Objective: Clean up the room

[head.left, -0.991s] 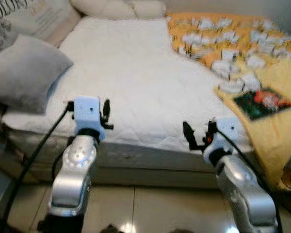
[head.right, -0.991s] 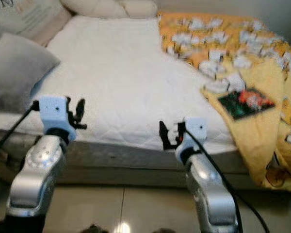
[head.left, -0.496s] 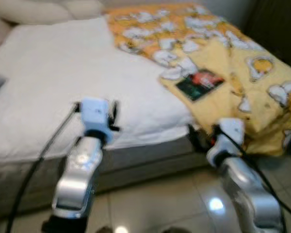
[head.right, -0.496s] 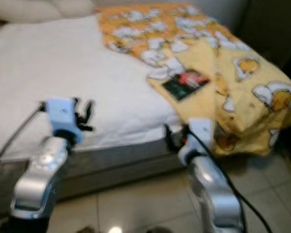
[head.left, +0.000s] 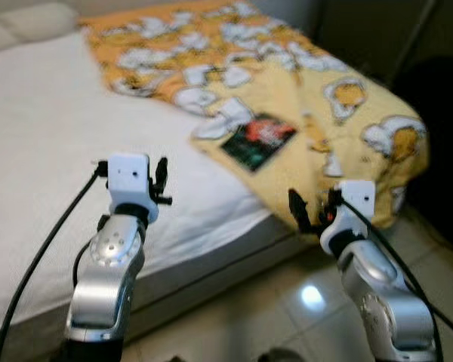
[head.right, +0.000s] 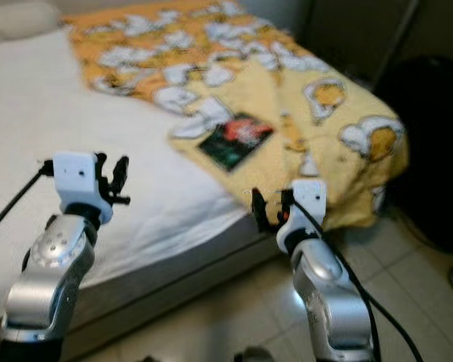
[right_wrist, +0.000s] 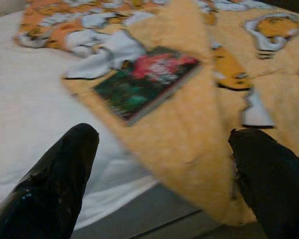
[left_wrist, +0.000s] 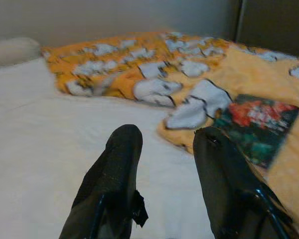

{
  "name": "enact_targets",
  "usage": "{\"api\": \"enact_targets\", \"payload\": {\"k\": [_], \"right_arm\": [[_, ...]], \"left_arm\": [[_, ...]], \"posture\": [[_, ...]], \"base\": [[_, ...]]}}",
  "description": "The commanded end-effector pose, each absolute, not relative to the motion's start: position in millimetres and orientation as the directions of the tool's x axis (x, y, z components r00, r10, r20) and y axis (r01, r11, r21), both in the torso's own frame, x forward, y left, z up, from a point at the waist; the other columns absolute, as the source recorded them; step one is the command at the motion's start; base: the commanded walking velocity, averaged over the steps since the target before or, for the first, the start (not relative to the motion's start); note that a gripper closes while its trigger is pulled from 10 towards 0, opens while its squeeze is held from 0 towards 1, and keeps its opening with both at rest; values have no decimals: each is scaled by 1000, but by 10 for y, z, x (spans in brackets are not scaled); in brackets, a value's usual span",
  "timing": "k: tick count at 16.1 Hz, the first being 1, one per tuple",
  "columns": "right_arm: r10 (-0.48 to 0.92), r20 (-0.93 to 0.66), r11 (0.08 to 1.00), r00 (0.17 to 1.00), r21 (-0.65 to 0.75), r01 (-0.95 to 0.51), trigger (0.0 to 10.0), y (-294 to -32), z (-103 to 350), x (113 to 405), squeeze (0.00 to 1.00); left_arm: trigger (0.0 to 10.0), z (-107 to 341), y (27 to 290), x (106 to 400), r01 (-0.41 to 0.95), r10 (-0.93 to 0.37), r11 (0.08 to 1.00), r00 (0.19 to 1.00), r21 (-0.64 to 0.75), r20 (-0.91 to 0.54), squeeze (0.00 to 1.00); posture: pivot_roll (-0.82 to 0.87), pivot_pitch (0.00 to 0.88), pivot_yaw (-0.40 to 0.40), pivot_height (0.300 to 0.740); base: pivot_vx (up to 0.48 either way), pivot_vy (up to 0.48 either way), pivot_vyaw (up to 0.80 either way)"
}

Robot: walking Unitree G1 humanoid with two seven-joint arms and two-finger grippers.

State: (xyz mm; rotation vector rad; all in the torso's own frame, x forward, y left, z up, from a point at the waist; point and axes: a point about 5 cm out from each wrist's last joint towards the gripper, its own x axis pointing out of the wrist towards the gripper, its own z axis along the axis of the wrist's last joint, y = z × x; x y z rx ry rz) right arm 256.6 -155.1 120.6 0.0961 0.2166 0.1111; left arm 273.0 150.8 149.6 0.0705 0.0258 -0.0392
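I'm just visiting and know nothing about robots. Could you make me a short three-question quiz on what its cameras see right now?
1. True or false: the book lies on the yellow blanket.
2. What is the right gripper holding? A) the book B) the blanket C) nothing
3. Fill in: the blanket's corner hangs over the edge of the ___.

Key: 1 true; 2 C; 3 bed.
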Motion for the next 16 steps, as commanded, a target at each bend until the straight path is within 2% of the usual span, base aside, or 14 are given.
{"api": "enact_targets", "payload": {"k": [1,8,11,15,16], "right_arm": [[106,-198,990,975,109,-85,10000,-1577,1206,2576,0],[107,-227,993,968,78,-92,10000,-1653,1069,2568,0],[153,-225,988,962,33,-149,10000,-1631,1059,2578,0],[159,-225,987,961,27,-157,10000,-1633,1041,2584,0],[140,-231,990,963,66,-128,10000,-1657,1023,2587,0]], "left_arm": [[10000,1472,1641,2694,3,-1,996,1000,93,-27,0],[10000,1345,1737,2438,38,-35,995,999,88,-39,0],[10000,1337,1740,2428,39,-37,996,999,78,-36,0],[10000,1325,1715,2420,42,-40,997,999,68,-35,0],[10000,1314,1703,2416,44,-42,997,998,58,-36,0]], "posture": [[-58,49,6,740],[-37,37,-1,740],[-37,30,-10,740],[-42,22,-17,740],[-43,18,-19,740]], "base": [[375,0,0],[373,0,0],[371,0,0],[356,0,614],[304,0,0]]}}
